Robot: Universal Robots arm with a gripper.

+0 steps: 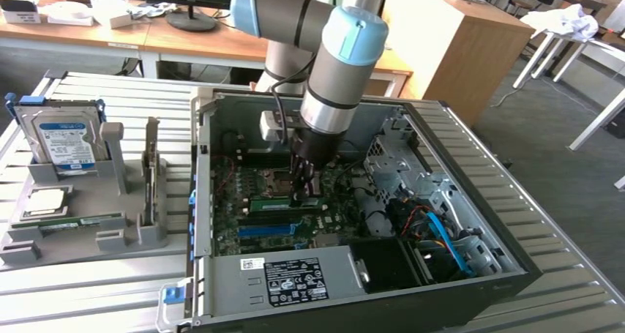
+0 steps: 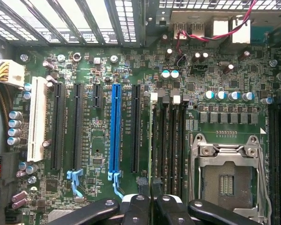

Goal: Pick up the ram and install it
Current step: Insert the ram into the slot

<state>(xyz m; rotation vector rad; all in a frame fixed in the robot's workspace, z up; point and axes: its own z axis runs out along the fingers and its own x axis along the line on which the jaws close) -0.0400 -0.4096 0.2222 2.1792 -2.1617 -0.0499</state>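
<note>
Exterior view, centre frame: the gripper (image 1: 301,192) is down inside the case (image 1: 227,99), clamped on the ram (image 1: 274,201). Wrist view: the ram (image 2: 152,140) stands edge-on beside the memory slots (image 2: 171,140). To my eye it wants squaring up, then straight, even pressure.

Finding free entry through the open upper side of the computer case (image 1: 478,194); meeting the power supply (image 1: 283,278) at the near end, and the drive cage (image 1: 391,157) and blue cables (image 1: 440,230) on the exterior view's right; holding the gripper (image 2: 151,199), clamped on the ram (image 2: 152,140), over a tight lane between the memory slots (image 2: 171,140) and a black expansion slot (image 2: 136,126); skirting the raised CPU socket (image 2: 229,173) just beside.
</note>
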